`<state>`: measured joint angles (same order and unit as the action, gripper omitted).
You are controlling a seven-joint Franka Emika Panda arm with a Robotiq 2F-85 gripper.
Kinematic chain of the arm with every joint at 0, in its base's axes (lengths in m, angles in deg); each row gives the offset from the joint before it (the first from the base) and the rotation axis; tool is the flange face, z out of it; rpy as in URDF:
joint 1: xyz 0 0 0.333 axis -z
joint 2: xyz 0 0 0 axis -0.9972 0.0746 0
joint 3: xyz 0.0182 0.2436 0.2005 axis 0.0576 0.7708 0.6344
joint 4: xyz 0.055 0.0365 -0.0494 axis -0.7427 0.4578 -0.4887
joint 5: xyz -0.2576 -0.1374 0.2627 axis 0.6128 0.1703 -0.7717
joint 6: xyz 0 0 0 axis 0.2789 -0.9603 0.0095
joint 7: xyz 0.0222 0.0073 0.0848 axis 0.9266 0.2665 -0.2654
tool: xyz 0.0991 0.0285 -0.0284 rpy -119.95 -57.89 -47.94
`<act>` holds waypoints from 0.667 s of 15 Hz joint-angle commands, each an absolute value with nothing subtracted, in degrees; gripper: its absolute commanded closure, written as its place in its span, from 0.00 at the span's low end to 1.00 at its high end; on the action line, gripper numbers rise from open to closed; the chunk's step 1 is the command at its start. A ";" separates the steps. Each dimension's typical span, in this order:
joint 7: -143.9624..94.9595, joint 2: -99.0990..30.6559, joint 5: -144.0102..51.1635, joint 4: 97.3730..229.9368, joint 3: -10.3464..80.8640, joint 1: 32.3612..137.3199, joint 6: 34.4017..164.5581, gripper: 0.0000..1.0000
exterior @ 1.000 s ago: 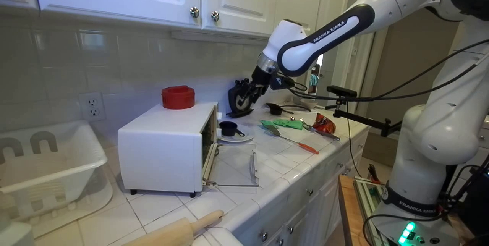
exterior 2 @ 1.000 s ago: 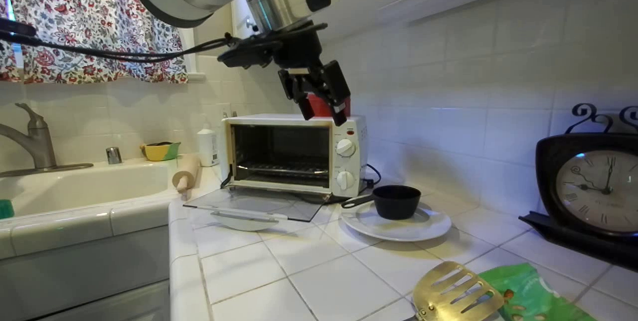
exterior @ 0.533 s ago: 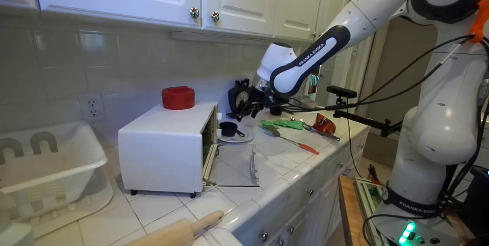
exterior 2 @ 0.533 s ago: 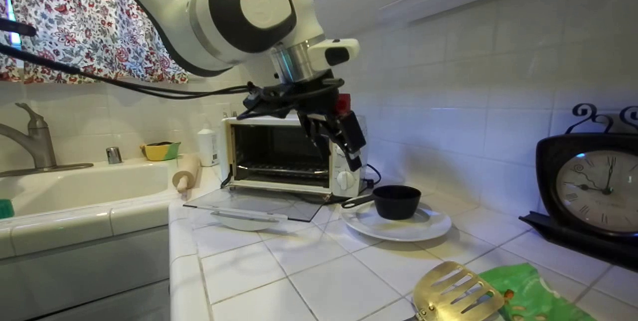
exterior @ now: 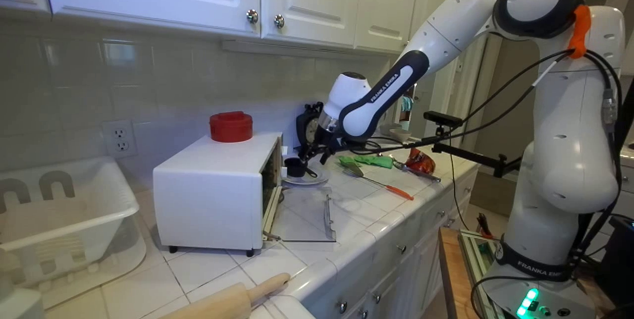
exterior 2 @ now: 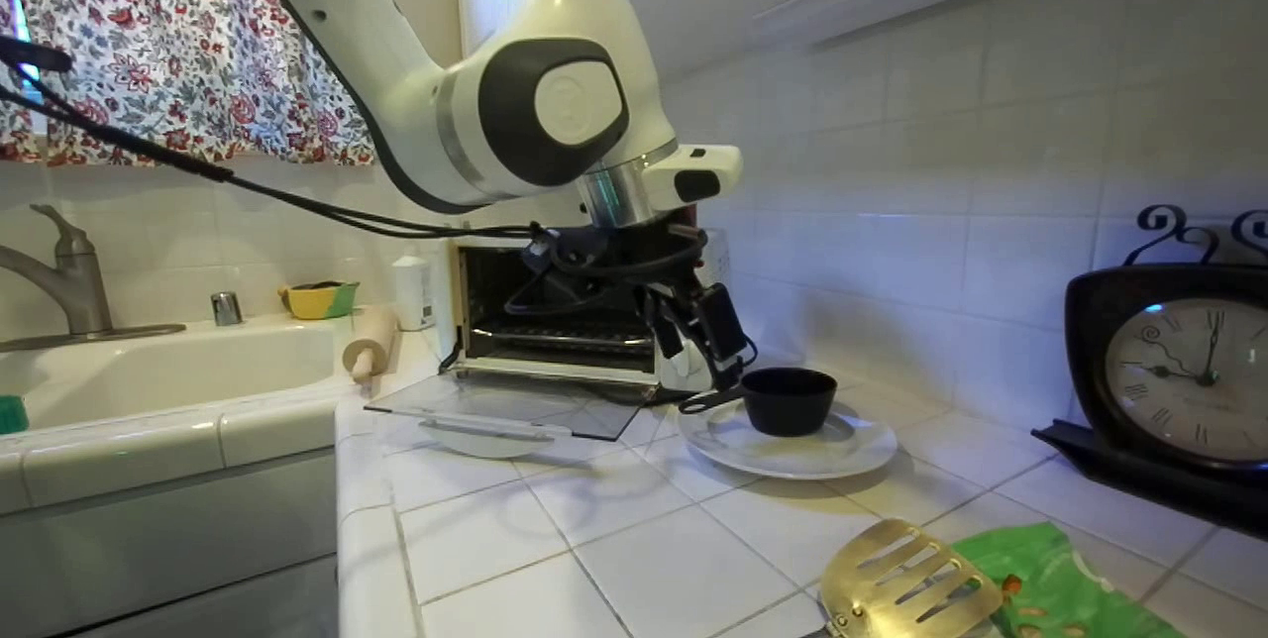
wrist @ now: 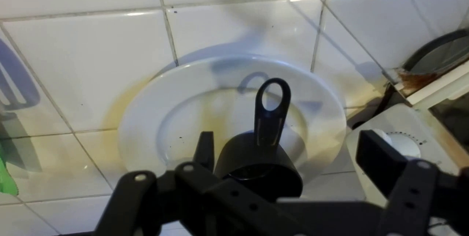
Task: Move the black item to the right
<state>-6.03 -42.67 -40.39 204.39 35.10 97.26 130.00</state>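
A black clock [exterior: 311,130] with a pale round face stands upright by the wall; it also shows at the right edge of an exterior view [exterior 2: 1189,380] and is out of the wrist view. A small black cup [exterior 2: 790,400] with a looped handle stands on a white plate [exterior 2: 852,460]. The cup also shows in the wrist view [wrist: 253,155]. My gripper [wrist: 287,147] is open and empty, its fingers spread wide, with the cup nearer the left finger. In both exterior views the gripper [exterior: 313,160] is close above the cup on its oven side; contact cannot be told.
A white toaster oven [exterior: 208,195] stands beside the plate, its glass door [exterior: 304,215] lowered over the counter. A red container [exterior: 231,127] sits on top. A slotted spatula [exterior 2: 892,579] and a green bag [exterior 2: 1050,579] lie nearby. The tiled wall is behind.
My gripper has moved down toward the cup and plate, staying open. The cup, plate and clock have not moved.
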 commanded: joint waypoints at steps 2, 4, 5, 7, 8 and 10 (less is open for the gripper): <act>-2.23 -38.38 -38.89 201.41 33.83 96.52 131.84 0.00; -1.68 -37.37 -38.98 200.75 33.48 96.39 131.99 0.00; -1.47 -36.93 -39.03 200.46 33.31 96.33 132.03 0.00; -1.30 -36.28 -39.23 200.01 33.09 96.20 132.04 0.25; -1.37 -36.01 -39.33 199.80 33.01 96.12 131.99 0.28; -3.68 -35.52 -42.27 199.51 30.16 92.99 132.02 0.43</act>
